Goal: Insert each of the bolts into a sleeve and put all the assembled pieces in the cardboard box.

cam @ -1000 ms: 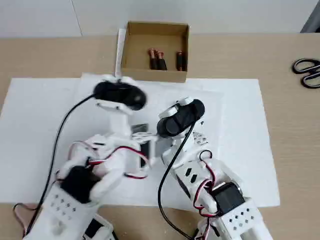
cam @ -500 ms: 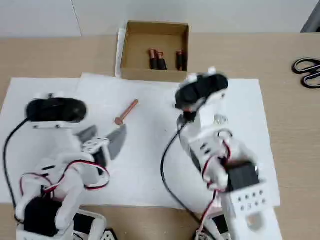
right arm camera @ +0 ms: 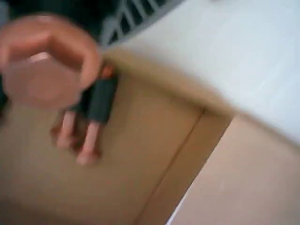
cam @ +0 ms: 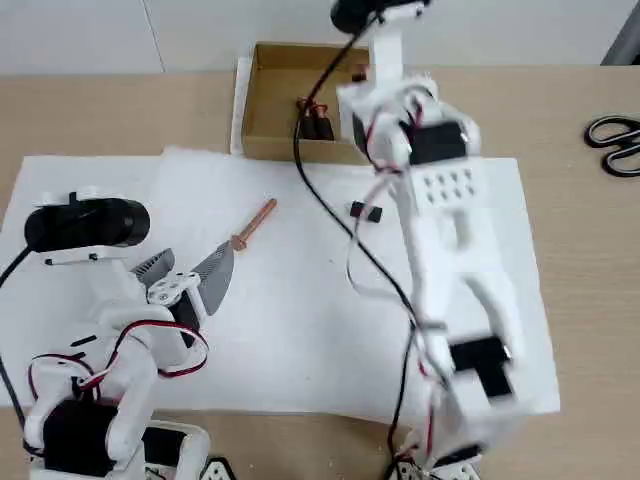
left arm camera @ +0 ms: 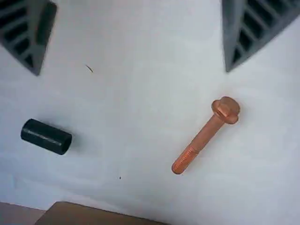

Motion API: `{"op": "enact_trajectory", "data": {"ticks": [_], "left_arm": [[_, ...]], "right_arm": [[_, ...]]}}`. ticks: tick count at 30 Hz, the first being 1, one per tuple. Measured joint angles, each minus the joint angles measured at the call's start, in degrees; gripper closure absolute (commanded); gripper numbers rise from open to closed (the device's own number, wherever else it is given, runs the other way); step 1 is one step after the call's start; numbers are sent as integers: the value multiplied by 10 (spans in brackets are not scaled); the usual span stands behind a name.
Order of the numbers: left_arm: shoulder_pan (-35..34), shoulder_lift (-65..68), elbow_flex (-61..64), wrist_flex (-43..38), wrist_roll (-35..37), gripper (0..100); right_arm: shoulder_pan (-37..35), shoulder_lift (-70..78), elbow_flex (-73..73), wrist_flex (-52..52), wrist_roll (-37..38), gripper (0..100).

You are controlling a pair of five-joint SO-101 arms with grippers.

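A loose copper bolt (cam: 252,224) (left arm camera: 206,136) lies on the white sheet, just beyond my left gripper (cam: 190,280) (left arm camera: 140,37), which hangs open with nothing in it. A black sleeve (cam: 366,211) (left arm camera: 46,136) lies farther right on the sheet. The right arm (cam: 420,150) stretches over the cardboard box (cam: 262,100). My right gripper (right arm camera: 70,23) is shut on an assembled piece whose copper bolt head (right arm camera: 44,61) looms close above the box floor. Two assembled pieces (right arm camera: 89,117) (cam: 315,118) lie side by side inside the box.
The white paper sheet (cam: 470,300) covers the middle of the wooden table. Scissors (cam: 615,145) lie at the far right edge. A corner of the box (left arm camera: 93,216) shows beyond the sleeve in the left wrist view.
The right arm swung from the middle of the sheet up over the box with its piece. The left arm drew back to the left and opened, leaving the bolt in plain sight.
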Motion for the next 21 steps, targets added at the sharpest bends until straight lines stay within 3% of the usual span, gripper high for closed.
{"op": "enact_trajectory", "data": {"ticks": [7, 12, 19, 21], "left_arm": [[0, 0, 0, -4, 0, 763], [-1, 1, 46, -54, 0, 763], [-1, 1, 61, -71, 0, 763], [-1, 1, 61, -71, 0, 763]], "right_arm": [[2, 274, -231, -50, 0, 991], [2, 422, -373, -51, 0, 989], [2, 583, -523, -51, 0, 823], [2, 606, -549, -51, 0, 816]]}}
